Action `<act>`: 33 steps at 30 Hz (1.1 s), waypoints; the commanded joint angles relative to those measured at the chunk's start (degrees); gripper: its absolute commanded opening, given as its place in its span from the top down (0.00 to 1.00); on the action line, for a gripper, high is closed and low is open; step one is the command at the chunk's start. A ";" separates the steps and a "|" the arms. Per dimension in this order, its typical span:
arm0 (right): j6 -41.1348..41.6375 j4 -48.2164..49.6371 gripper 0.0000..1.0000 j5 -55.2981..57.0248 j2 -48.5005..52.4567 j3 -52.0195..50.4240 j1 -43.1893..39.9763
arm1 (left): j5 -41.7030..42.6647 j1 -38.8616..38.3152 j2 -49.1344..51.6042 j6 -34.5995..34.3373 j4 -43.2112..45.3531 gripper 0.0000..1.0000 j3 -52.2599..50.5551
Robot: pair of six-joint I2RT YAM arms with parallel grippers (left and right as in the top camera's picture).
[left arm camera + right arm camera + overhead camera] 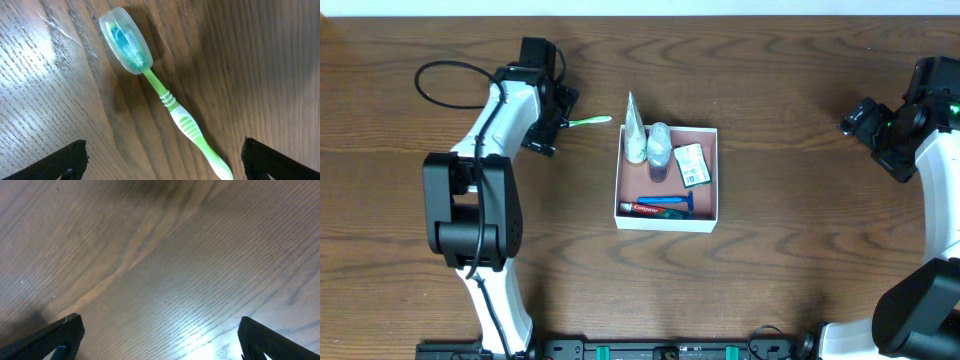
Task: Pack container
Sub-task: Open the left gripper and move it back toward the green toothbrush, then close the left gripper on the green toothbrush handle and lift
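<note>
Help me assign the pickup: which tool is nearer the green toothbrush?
Left. The left tool hangs over the toothbrush; the right tool sits far off, beyond the container.

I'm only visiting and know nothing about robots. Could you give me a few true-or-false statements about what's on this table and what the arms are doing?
1. The green toothbrush lies on the table, outside the container. True.
2. The left gripper is clamped on the toothbrush. False: its jaws are open, not touching it.
3. A toothpaste tube lies inside the container. True.
4. The right gripper holds a razor. False: it is open and holds nothing.
</note>
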 commanded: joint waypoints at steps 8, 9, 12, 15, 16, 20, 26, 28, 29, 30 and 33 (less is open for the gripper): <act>-0.02 -0.07 0.01 -0.22 0.31 0.02 0.42 | 6.40 2.45 5.51 -1.14 -0.02 0.02 0.52; -0.02 -0.07 0.01 -0.22 0.31 0.02 0.42 | 6.71 2.45 5.79 -1.11 -0.04 0.02 0.52; -0.02 -0.07 0.01 -0.22 0.31 0.02 0.42 | 6.69 2.45 6.62 -1.09 -0.04 0.02 0.52; -0.02 -0.07 0.01 -0.22 0.31 0.02 0.42 | 6.40 2.51 6.84 -1.09 -0.04 0.02 0.52; -0.02 -0.07 0.01 -0.22 0.31 0.02 0.42 | 6.25 2.56 6.93 -1.07 -0.07 0.02 0.52; -0.02 -0.07 0.01 -0.22 0.31 0.02 0.42 | 6.01 2.67 7.58 0.02 -1.75 0.02 0.52; -0.02 -0.07 0.01 -0.22 0.31 0.02 0.42 | 7.23 2.64 7.89 6.56 -3.65 0.02 0.52; -0.02 -0.07 0.01 -0.22 0.31 0.02 0.42 | 8.15 2.67 7.89 7.08 -3.72 0.02 0.52; -0.02 -0.07 0.01 -0.22 0.31 0.02 0.42 | 8.50 2.64 7.89 7.08 -4.00 0.02 0.52; -0.02 -0.07 0.01 -0.22 0.31 0.02 0.42 | 8.66 2.64 7.89 7.08 -4.81 0.02 0.52; -0.02 -0.07 0.01 -0.22 0.31 0.02 0.42 | 8.26 2.64 7.89 7.10 -9.18 0.01 0.44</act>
